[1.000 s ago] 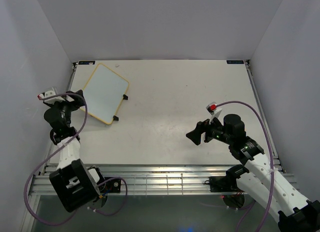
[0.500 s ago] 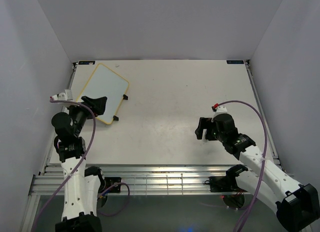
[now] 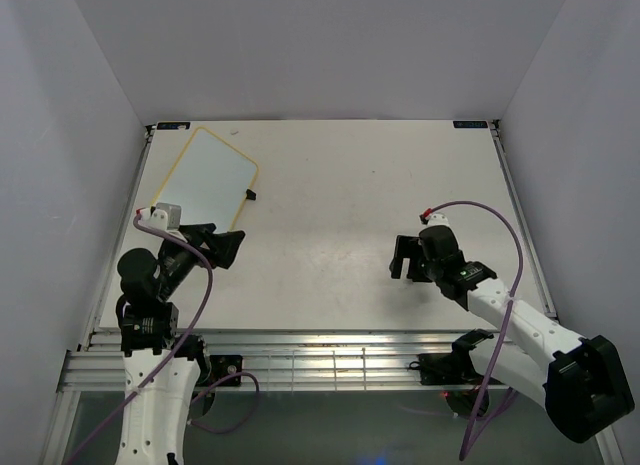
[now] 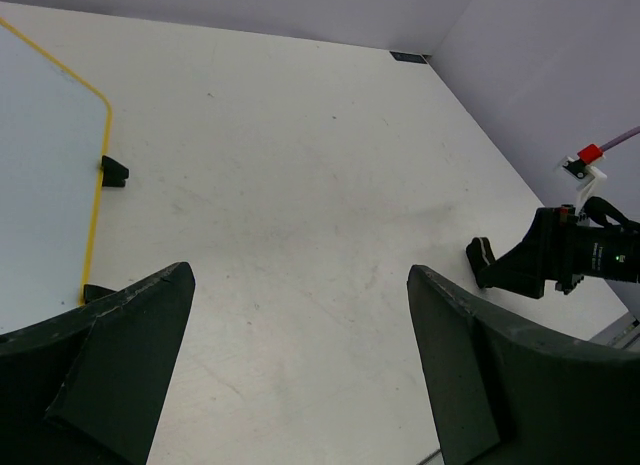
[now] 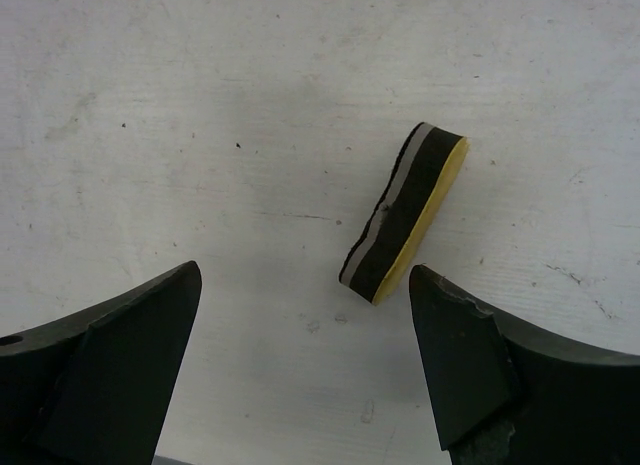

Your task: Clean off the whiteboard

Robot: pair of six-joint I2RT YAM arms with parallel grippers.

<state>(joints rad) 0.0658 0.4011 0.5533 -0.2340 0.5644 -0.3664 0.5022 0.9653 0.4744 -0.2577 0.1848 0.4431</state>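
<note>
One whiteboard (image 3: pixel 205 183) lies in the upper left of the top view, with two small black feet (image 4: pixel 113 170) along its right edge. One black-and-yellow eraser (image 5: pixel 403 213) shows in the middle of the right wrist view. There are two arms, each with one gripper: the left gripper (image 3: pixel 222 242) at lower left and the right gripper (image 3: pixel 405 257) at right of centre. There are two purple cables (image 3: pixel 515 235) and one table (image 3: pixel 340 175).

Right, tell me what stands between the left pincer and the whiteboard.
Nothing visible does. The left pincer, open, hangs by the near corner of the whiteboard, with only bare table around it. The eraser lies far off on the other side, under the open right pincer.
</note>
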